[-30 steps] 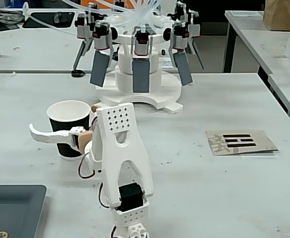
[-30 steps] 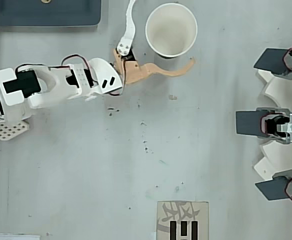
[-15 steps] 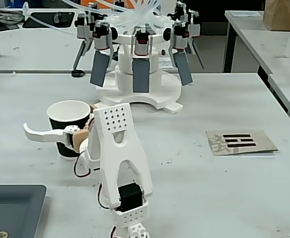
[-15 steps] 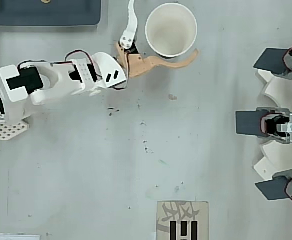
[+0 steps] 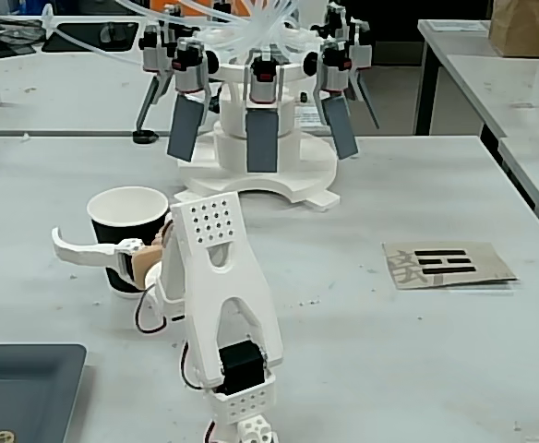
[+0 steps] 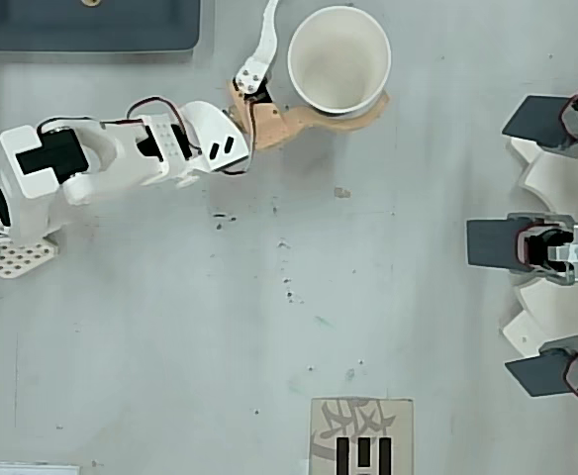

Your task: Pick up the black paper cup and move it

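1. Grey table [image 6: 269,327] holds a card [image 6: 361,435] printed with black bars and faint, unreadable characters.
2. Gripper [image 6: 314,59] stands spread around the upright black paper cup [image 6: 338,59], its tan finger [image 6: 309,119] touching the cup wall.

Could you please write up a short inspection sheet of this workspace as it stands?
Surface: grey speckled table, lightly marked.
Job's things: black paper cup with white rim, upright.
Clutter: printed cardboard card; dark grey tray.
Grippers: pincer open, tan finger along the cup's side, white finger apart from it.
Cables: red and black wires on the arm.
Surroundings: white ring-shaped rig carrying grey paddles.
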Robot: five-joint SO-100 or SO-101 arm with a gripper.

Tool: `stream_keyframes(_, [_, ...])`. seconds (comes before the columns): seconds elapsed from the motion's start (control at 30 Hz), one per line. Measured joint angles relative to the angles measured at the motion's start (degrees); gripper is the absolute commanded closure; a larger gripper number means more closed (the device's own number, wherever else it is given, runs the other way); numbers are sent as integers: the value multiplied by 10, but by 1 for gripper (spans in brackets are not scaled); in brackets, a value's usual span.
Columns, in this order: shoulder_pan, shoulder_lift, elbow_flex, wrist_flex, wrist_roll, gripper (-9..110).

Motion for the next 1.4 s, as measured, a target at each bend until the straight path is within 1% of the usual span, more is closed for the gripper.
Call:
stream_keyframes(0.53, [0,-11,-6,2,4,84])
stream_keyframes(0.8, [0,-11,-8,2,4,91])
stream_keyframes(1.2, [0,-9,-6,1,0,94])
stream_keyframes(1.4, [0,37,24,-11,0,94])
